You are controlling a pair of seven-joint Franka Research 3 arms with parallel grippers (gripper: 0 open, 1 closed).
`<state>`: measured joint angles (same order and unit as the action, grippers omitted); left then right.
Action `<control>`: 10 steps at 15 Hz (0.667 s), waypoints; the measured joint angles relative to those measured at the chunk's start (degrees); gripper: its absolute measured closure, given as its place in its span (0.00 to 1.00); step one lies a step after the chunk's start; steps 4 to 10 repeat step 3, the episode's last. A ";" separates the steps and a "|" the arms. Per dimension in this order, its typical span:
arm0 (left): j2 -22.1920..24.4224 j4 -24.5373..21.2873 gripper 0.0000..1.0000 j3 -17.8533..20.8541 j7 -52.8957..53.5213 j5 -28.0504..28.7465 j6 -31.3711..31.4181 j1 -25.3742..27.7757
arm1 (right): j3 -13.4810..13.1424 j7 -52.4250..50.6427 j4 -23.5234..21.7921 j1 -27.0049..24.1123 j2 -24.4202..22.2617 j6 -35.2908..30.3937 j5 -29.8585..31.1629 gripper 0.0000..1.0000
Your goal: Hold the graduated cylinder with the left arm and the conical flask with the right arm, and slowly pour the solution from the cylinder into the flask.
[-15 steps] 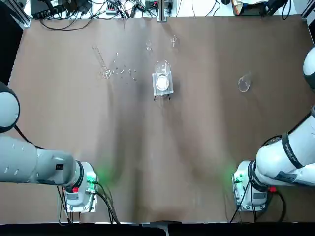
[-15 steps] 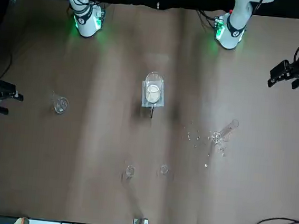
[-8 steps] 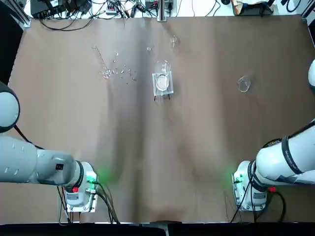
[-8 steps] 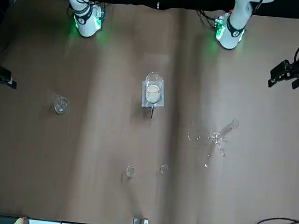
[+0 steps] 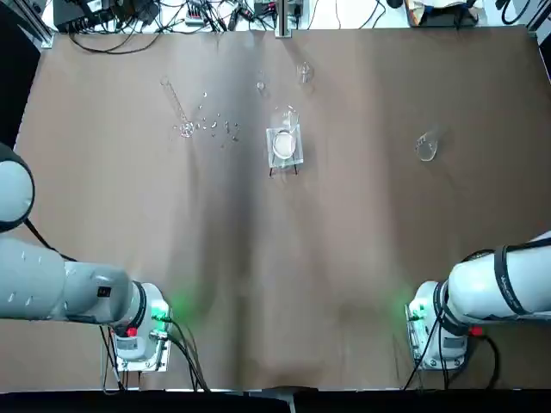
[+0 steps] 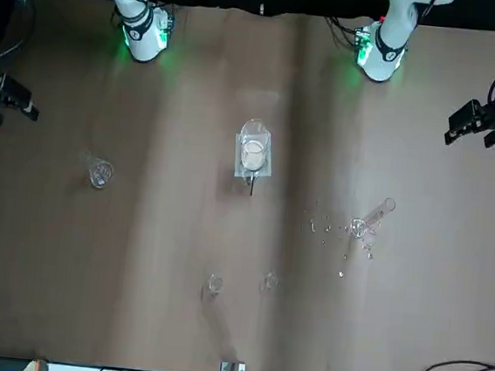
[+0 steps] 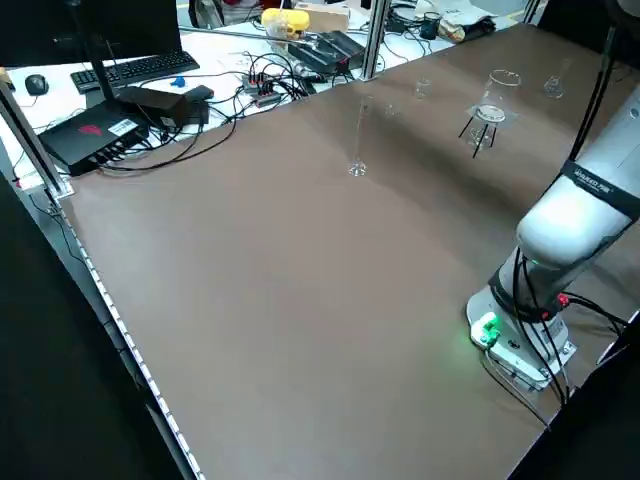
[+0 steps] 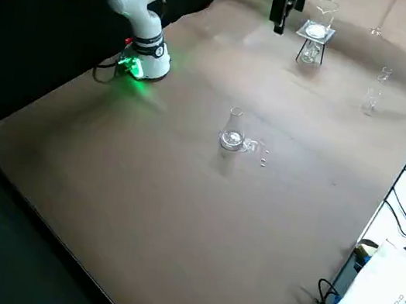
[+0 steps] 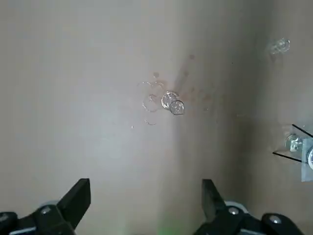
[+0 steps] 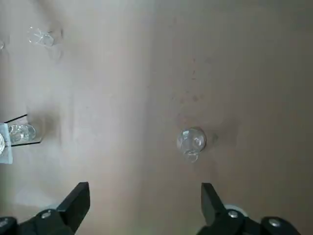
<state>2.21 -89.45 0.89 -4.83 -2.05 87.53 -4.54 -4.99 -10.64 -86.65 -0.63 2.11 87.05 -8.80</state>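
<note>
Left gripper (image 9: 146,205): apart, above bench (image 5: 275,258) | right gripper (image 10: 145,208): apart, above bench | cylinder (image 7: 358,140): upright on bench | flask (image 8: 233,131): upright on bench

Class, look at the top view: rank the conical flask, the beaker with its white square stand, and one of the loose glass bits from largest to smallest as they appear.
1. Beaker with its stand
2. Conical flask
3. One loose glass bit

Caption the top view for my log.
Graduated cylinder and conical flask stand apart on the table, a beaker on its stand between.
</note>
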 joint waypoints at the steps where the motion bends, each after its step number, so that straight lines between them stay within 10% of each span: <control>1: 0.00 0.00 0.00 0.02 0.00 0.00 0.00 0.01 | 0.02 1.24 -1.43 0.71 -1.12 0.71 0.04 0.00; 10: 0.00 0.00 0.00 0.06 0.00 0.01 0.00 0.03 | 0.14 3.64 -3.19 2.20 -2.58 1.70 0.25 0.00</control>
